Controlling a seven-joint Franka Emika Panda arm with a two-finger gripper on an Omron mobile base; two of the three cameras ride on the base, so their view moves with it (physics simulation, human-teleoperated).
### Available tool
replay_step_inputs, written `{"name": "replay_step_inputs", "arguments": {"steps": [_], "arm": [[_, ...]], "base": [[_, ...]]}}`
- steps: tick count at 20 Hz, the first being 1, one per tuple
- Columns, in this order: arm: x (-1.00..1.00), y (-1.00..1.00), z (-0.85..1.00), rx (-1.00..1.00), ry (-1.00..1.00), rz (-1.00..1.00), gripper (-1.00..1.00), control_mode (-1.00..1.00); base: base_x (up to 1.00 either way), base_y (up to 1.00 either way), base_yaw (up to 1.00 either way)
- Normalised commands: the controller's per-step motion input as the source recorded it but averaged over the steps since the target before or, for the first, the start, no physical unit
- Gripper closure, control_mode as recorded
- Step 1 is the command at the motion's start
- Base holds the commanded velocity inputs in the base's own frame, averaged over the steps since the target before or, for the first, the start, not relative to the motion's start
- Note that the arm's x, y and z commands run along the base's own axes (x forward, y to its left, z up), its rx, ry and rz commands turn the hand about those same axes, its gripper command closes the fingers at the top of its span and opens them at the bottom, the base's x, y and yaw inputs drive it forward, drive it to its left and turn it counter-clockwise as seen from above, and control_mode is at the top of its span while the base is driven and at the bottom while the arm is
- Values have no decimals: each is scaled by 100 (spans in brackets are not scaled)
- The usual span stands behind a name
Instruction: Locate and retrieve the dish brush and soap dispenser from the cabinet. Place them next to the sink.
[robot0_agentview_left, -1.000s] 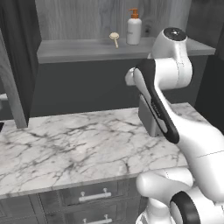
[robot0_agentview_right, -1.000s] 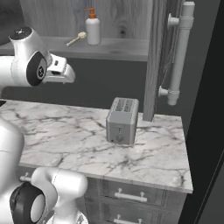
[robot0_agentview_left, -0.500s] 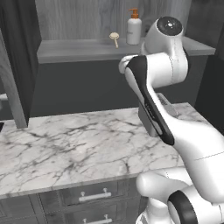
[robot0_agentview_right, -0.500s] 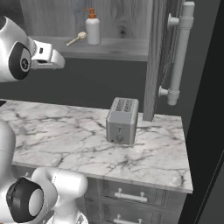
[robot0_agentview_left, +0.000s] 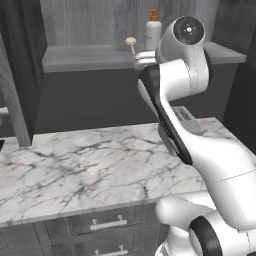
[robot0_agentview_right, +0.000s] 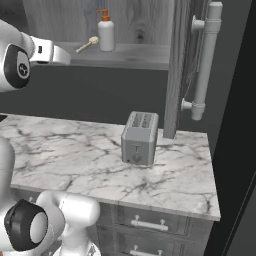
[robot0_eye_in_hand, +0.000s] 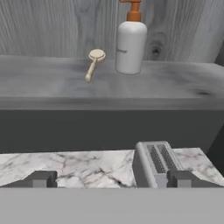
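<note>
Two fingers (robot0_eye_in_hand: 40, 179) spread wide, nothing held, aimed level at the open cabinet's shelf (robot0_eye_in_hand: 48, 85). Gripper (robot0_eye_in_hand: 112, 180) sits short of the shelf front, apart from both targets. Brush (robot0_eye_in_hand: 93, 63) lies on the shelf, round head toward the back wall, handle pointing at the shelf front. Soap (robot0_eye_in_hand: 130, 46) stands upright just right of it, close but apparently not touching. In the right base view the brush (robot0_agentview_right: 87, 44) and soap (robot0_agentview_right: 105, 31) sit left of the cabinet door (robot0_agentview_right: 180, 60) with its bar handle (robot0_agentview_right: 205, 60). Toaster (robot0_agentview_right: 139, 137) on the counter (robot0_agentview_right: 70, 160) below, under the shelf.

Step in hand, I'd say: reach for one of the two; neither retrieved yet. To do it well: commit to one target. For the soap, centre the bottle body between the fingers before closing, staying clear of the brush head. For the brush, grip across the thin handle, low to the shelf. Risk: tipping the bottle or clipping the shelf edge.
</note>
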Motion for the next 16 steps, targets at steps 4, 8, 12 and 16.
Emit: {"name": "replay_step_inputs", "arguments": {"steps": [4, 8, 12, 16], "arm": [[36, 1, 11, 2, -7, -3, -100, -100], [16, -2, 0, 3, 0, 0, -100, -100], [35, 17, 16, 0, 0, -3, -100, -100], [53, 17, 8, -1, 1, -4, -100, -100]], "base": [[0, 0, 0], [0, 0, 0], [0, 0, 0], [0, 0, 0]]}}
